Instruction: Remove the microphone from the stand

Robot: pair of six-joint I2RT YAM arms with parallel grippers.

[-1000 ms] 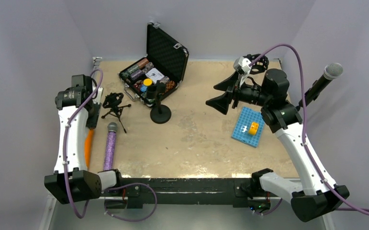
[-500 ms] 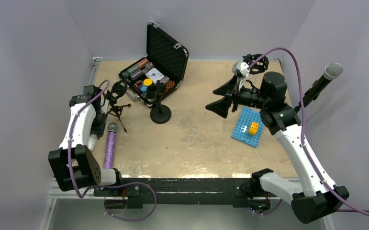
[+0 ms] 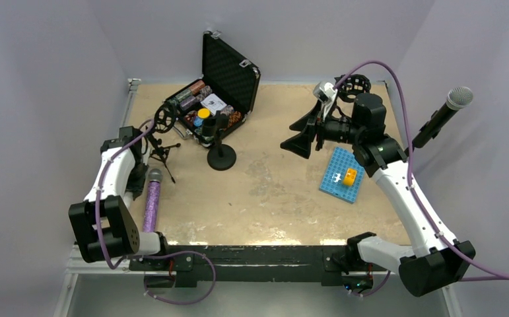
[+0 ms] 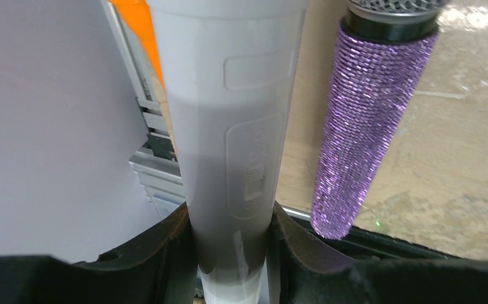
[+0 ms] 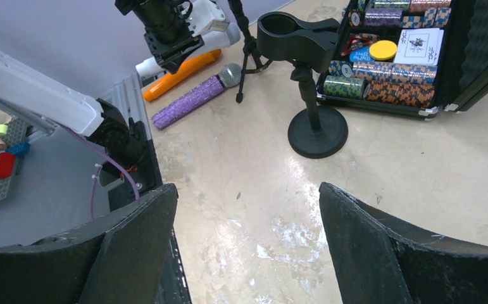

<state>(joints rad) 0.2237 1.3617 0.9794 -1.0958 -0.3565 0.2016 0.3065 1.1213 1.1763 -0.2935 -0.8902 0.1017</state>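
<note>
Tan table, left edge: left gripper clamps the white microphone, apart from the tripod stand. Right gripper gapes empty. Risk: the smooth barrel slips and strikes the purple microphone just beside it.

Case at back, round-based stand before it, tripod further left, microphone before tripod, second microphone leftmost.
</note>
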